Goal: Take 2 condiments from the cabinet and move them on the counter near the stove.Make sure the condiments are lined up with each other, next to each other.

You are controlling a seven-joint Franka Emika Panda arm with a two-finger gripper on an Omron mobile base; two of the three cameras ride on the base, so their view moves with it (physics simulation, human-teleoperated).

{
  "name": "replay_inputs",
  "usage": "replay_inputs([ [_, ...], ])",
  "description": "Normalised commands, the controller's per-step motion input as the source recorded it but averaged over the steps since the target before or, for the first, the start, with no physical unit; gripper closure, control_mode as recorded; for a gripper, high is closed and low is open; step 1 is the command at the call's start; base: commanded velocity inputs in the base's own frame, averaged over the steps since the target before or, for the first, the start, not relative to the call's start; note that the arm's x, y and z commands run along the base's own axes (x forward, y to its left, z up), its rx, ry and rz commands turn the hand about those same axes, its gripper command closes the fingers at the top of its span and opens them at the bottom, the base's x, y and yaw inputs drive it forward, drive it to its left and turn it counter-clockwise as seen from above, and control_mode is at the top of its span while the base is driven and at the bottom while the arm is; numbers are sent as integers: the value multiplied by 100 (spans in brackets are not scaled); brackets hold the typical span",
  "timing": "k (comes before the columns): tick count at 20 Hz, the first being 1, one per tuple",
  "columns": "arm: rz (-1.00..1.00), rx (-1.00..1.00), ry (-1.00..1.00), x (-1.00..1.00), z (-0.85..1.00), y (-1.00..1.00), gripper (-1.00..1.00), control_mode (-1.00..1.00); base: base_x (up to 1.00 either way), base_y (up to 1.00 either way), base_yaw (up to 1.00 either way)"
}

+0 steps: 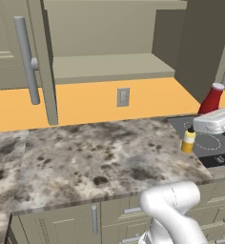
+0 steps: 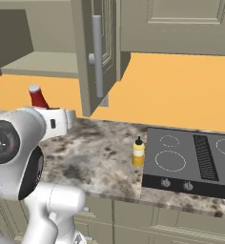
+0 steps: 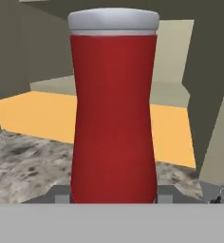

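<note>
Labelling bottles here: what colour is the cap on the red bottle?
White, on the red bottle; the hand view shows it best.

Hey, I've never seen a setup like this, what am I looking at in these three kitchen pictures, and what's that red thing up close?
It is a simulated kitchen with a white robot arm. Two pictures come from cameras on its base, behind it to the left and right. The third looks along its hand. The red thing is a red squeeze bottle with a white cap, gripped low down by the two fingers and carried in the air. A yellow squeeze bottle stands on the stone counter beside the black cooktop. Above, the wall cabinet stands open.
</note>
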Motion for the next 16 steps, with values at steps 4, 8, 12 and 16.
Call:
replay_inputs([
  [4, 11, 0, 0, -17, -25, -45, 100, -100, 0, 0, 0],
  [8, 19, 0, 0, 0, -35, -53, 100, -100, 0, 0, 0],
  [12, 22, 0, -3, 0, -49, -63, 100, -100, 0, 0, 0],
  [16, 17, 0, -16, 12, -72, -46, 100, -100, 0, 0, 0],
])
